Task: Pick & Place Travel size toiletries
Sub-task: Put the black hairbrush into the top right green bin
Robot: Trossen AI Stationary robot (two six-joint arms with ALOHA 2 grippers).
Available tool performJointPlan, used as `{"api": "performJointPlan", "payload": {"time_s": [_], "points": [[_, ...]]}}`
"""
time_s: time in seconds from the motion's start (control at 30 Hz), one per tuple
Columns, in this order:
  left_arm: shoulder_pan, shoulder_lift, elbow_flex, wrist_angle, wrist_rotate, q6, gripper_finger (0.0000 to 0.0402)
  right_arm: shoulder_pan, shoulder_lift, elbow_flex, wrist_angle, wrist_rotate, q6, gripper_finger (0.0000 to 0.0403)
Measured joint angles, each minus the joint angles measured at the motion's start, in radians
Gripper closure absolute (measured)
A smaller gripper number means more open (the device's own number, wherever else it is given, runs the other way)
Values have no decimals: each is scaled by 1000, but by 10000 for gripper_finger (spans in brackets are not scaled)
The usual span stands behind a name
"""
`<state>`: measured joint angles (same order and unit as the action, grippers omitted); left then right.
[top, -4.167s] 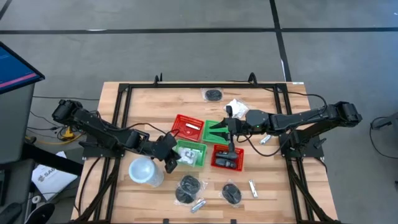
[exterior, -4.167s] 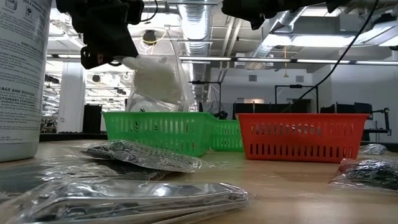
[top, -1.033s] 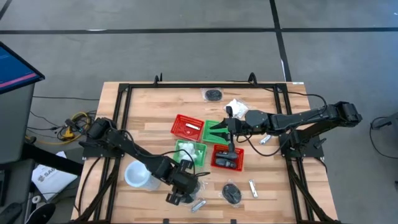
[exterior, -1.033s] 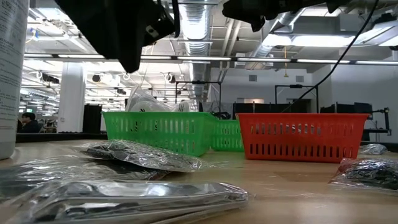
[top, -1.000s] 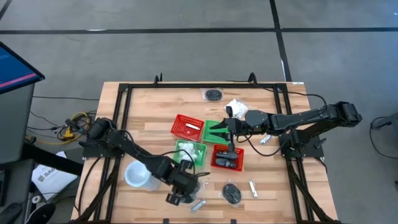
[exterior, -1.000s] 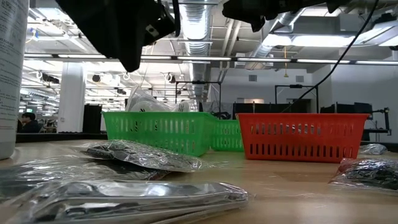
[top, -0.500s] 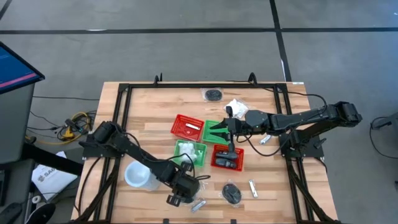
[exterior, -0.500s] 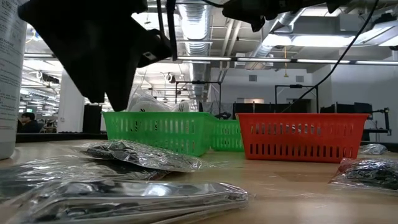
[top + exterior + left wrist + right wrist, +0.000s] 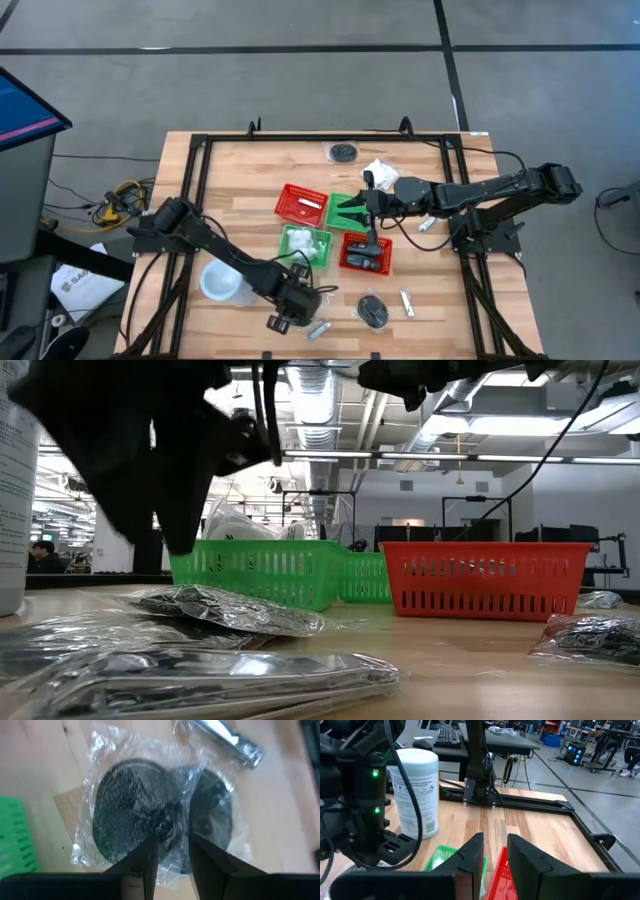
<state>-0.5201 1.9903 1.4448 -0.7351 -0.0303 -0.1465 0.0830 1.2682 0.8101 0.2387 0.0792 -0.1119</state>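
A black round bundle in clear wrap [image 9: 130, 805] lies flat on the wood near the table's front edge. My left gripper [image 9: 172, 851] hangs just above it, pointing down and open, with nothing between its fingers; from overhead the gripper [image 9: 292, 305] covers most of the bundle. In the low view the left gripper [image 9: 170, 530] stands clear above the packets. A short silvery tube [image 9: 225, 740] lies beside the bundle. My right gripper [image 9: 495, 851] waits open and empty, held level over the middle baskets [image 9: 365, 205].
Two red baskets [image 9: 301, 204] [image 9: 365, 253] and two green baskets [image 9: 345, 210] [image 9: 306, 243] sit mid-table; the nearer green one holds white packets. A white canister [image 9: 220, 281] stands left of my left arm. Loose items: black bundles [image 9: 373, 310] [image 9: 343, 152], tubes [image 9: 407, 302] [image 9: 425, 224], a white packet [image 9: 380, 172].
My left gripper has come down toward the black bundle near the table's front edge, its fingers now apart. The bundle has stayed where it lay, but the white packet my left gripper held has gone down into the nearer green basket, and the white canister has shifted a little to the left.
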Motion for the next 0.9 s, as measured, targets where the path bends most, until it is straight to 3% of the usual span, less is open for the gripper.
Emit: {"api": "performJointPlan", "payload": {"time_s": [0.33,0.67,0.9], "points": [[-1,17,-1,2,-4,19,299,0,0,0,-2,0,5,326],[-1,17,-1,6,-4,19,222,0,0,0,-2,0,8,326],[-1,21,-39,40,-5,19,206,0,0,0,-1,0,8,326]]}}
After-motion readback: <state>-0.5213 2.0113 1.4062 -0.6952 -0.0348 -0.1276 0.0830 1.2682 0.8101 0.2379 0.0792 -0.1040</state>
